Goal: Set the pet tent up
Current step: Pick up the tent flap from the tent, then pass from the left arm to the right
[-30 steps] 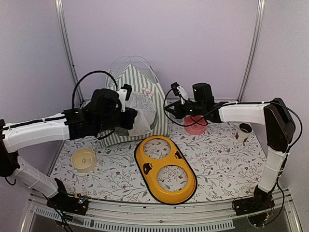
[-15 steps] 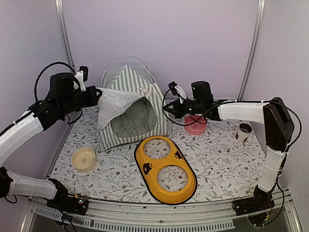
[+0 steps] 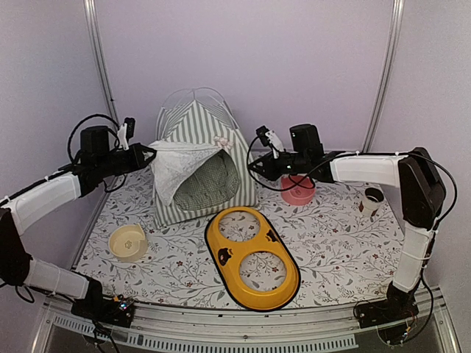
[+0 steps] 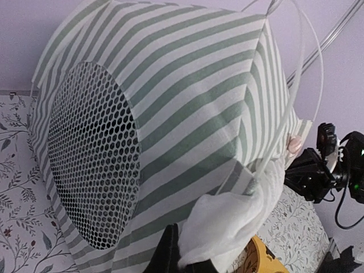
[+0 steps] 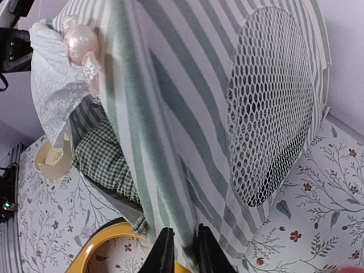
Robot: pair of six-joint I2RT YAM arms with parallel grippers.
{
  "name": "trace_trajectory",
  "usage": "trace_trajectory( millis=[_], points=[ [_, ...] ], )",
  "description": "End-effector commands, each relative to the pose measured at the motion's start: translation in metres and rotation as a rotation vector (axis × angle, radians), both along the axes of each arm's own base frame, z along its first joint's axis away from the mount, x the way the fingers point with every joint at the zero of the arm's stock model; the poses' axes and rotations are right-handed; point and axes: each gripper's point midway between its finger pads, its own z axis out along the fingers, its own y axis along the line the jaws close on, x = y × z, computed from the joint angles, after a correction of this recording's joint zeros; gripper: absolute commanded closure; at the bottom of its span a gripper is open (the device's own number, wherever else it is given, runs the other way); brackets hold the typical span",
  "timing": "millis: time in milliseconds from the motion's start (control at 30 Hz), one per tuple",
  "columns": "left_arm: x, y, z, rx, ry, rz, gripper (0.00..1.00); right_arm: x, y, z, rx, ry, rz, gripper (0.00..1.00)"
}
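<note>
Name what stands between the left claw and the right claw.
The pet tent, upright, fills that stretch: left claw pinches its door flap, right claw its other side. The top view shows it.

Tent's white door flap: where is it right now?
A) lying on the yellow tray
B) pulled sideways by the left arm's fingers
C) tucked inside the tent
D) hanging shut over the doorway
B: the door flap stretches taut from the tent out to the left fingers, which pinch its end.
</note>
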Motion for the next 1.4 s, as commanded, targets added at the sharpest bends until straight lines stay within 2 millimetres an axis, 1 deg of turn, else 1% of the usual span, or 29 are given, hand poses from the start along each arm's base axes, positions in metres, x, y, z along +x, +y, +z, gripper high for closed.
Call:
trace_trajectory(
  millis=[0,33,133,200,300,367,433,467,533,600,667,767,833,900,967,1100,1167,1233,1367],
  points=[
    [-0.006,-0.022,-0.012,-0.075,-0.002,-0.151,0.96,0.003,-0.004,0.011,0.000,0.040,-0.025,0.72],
    [-0.007,-0.023,-0.015,-0.091,0.009,-0.153,0.96,0.003,-0.005,0.015,0.003,0.040,-0.032,0.62],
    [-0.011,-0.025,-0.019,-0.128,0.014,-0.154,0.96,0.004,-0.010,0.031,0.003,0.028,-0.065,0.39],
    [-0.014,-0.026,-0.026,-0.145,0.037,-0.152,0.95,0.005,-0.015,0.041,-0.002,0.016,-0.095,0.30],
    [-0.018,-0.027,-0.035,-0.157,0.064,-0.130,0.96,0.000,-0.019,0.060,-0.005,-0.022,-0.148,0.22],
    [-0.020,-0.028,-0.037,-0.168,0.073,-0.125,0.96,-0.004,-0.019,0.069,-0.014,-0.054,-0.192,0.19],
    [-0.021,-0.030,-0.041,-0.179,0.086,-0.123,0.95,-0.013,-0.014,0.075,-0.002,-0.069,-0.196,0.19],
    [-0.022,-0.032,-0.041,-0.193,0.091,-0.131,0.95,-0.023,-0.007,0.075,0.017,-0.058,-0.174,0.19],
    [-0.024,-0.037,-0.043,-0.203,0.099,-0.146,0.95,-0.041,0.011,0.083,0.079,-0.050,-0.110,0.20],
    [-0.025,-0.043,-0.043,-0.214,0.104,-0.157,0.95,-0.057,0.032,0.081,0.118,-0.027,-0.053,0.19],
    [-0.027,-0.051,-0.044,-0.232,0.109,-0.177,0.95,-0.069,0.053,0.075,0.146,-0.007,-0.004,0.18],
    [-0.029,-0.064,-0.044,-0.240,0.113,-0.203,0.95,-0.082,0.080,0.063,0.185,0.030,0.048,0.14],
    [-0.030,-0.069,-0.045,-0.238,0.119,-0.207,0.95,-0.088,0.095,0.057,0.220,0.056,0.074,0.12],
    [-0.031,-0.072,-0.048,-0.243,0.130,-0.208,0.95,-0.088,0.108,0.049,0.240,0.074,0.076,0.09],
    [-0.032,-0.072,-0.051,-0.247,0.139,-0.202,0.95,-0.085,0.118,0.035,0.259,0.116,0.067,0.09],
    [-0.034,-0.068,-0.053,-0.243,0.145,-0.182,0.95,-0.074,0.126,0.023,0.333,0.194,0.024,0.07],
    [-0.035,-0.068,-0.055,-0.238,0.150,-0.181,0.95,-0.071,0.135,0.022,0.367,0.214,0.029,0.07],
    [-0.036,-0.067,-0.056,-0.235,0.155,-0.178,0.95,-0.067,0.146,0.027,0.400,0.215,0.051,0.07],
    [-0.037,-0.066,-0.056,-0.222,0.156,-0.176,0.95,-0.069,0.165,0.032,0.430,0.214,0.074,0.07]
  ],
)
